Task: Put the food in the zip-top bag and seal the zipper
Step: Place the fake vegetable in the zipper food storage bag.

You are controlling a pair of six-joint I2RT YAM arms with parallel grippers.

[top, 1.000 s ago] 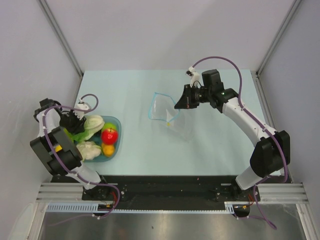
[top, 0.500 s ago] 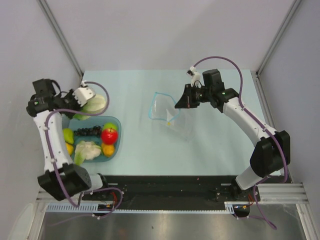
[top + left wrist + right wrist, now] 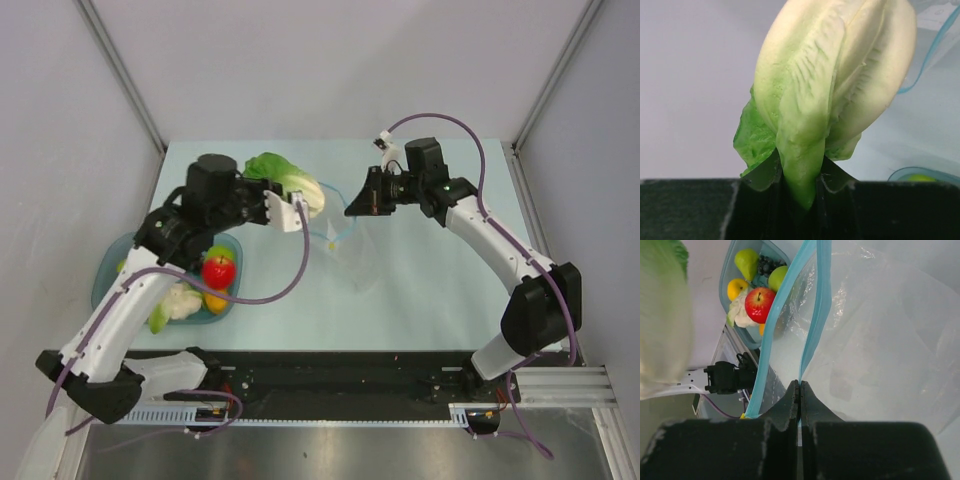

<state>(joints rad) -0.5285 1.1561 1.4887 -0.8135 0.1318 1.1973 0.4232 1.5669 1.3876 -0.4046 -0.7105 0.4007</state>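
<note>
The teal bowl [image 3: 104, 276] holds a red apple [image 3: 219, 271], round fruits and a pale leafy piece. In mid-table is the zip-top bag [image 3: 357, 258]; the right gripper [image 3: 799, 390], jaws fully closed, pinches its zipper [image 3: 815, 315]. The left gripper [image 3: 799, 187] clamps the lettuce [image 3: 830, 85] just beside the bag mouth. Only the right wrist view shows dark grapes [image 3: 765, 264] in the bowl.

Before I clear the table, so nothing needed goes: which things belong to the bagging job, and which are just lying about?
Job: lettuce in left gripper; zip-top bag in right gripper; its zipper; teal bowl.
Lying about: apple.
</note>
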